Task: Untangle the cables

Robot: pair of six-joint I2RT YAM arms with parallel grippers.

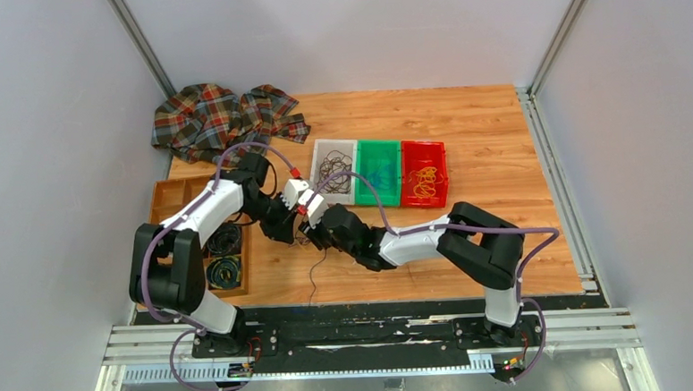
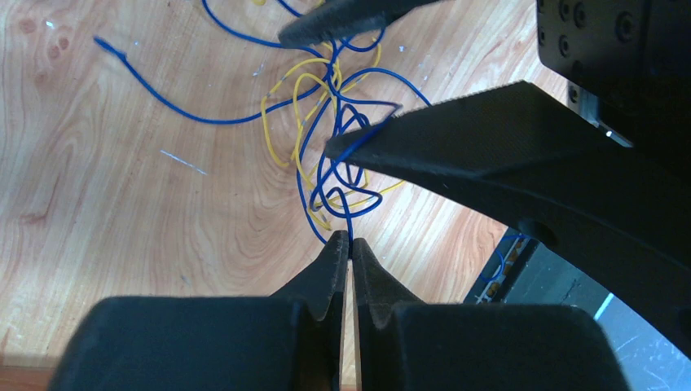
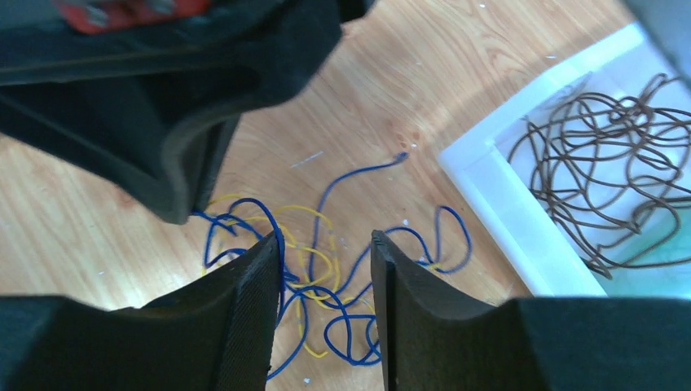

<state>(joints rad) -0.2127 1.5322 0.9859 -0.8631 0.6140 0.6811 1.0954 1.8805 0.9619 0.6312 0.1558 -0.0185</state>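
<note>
Now, left black gripper (image 2: 349, 243): pinched shut on thin blue wire (image 2: 347, 221)
Right black gripper (image 3: 324, 244): jaws partly apart above tangled thin blue and yellow cables (image 3: 305, 285)
Surface: pale wooden table (image 2: 163, 212)

texts: we read none | labels and brands: we read none | numbers and signs: we read none | views checked: top, left wrist, right wrist
</note>
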